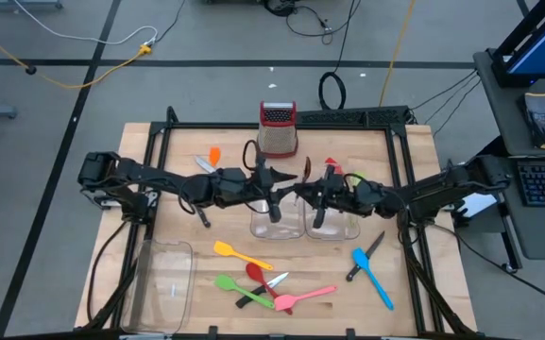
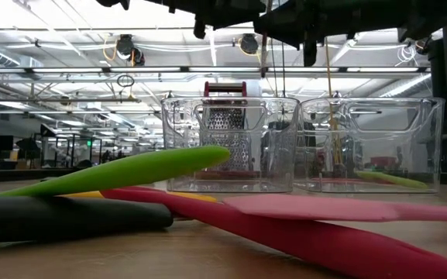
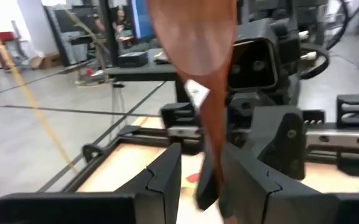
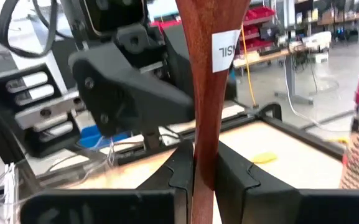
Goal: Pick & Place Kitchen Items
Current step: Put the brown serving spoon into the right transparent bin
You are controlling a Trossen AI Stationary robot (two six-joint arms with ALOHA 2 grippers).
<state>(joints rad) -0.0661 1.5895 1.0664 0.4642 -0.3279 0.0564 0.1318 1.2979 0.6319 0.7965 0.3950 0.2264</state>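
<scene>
A brown wooden spoon (image 3: 199, 43) with a white label is held in the air above two clear containers (image 1: 274, 223) at the table's middle. My right gripper (image 4: 205, 163) is shut on its handle. My left gripper (image 3: 204, 171) is open, one finger on each side of the same handle; whether a finger touches it I cannot tell. Both grippers meet head-on over the containers in the high view, left (image 1: 277, 192) and right (image 1: 315, 194). Several plastic utensils lie on the table's near half: a yellow spatula (image 1: 239, 253), a green one (image 1: 239, 286), a pink one (image 1: 302, 297) and a blue one (image 1: 374, 279). My right gripper pinches the wooden spoon's handle (image 4: 204, 134) between its two fingers, below the white label (image 4: 225, 50). The fingers lie across the handle. The spoon is lifted clear of the table, and its wide end stands up past the fingers.
A metal grater (image 1: 277, 127) with a red top stands behind the containers. A large clear tray (image 1: 163, 283) lies at the near left. Black-handled knives (image 1: 366, 253) (image 1: 258, 291), a red spoon (image 1: 256, 274) and an orange utensil (image 1: 214, 156) lie about. A black frame (image 1: 168, 142) edges the table.
</scene>
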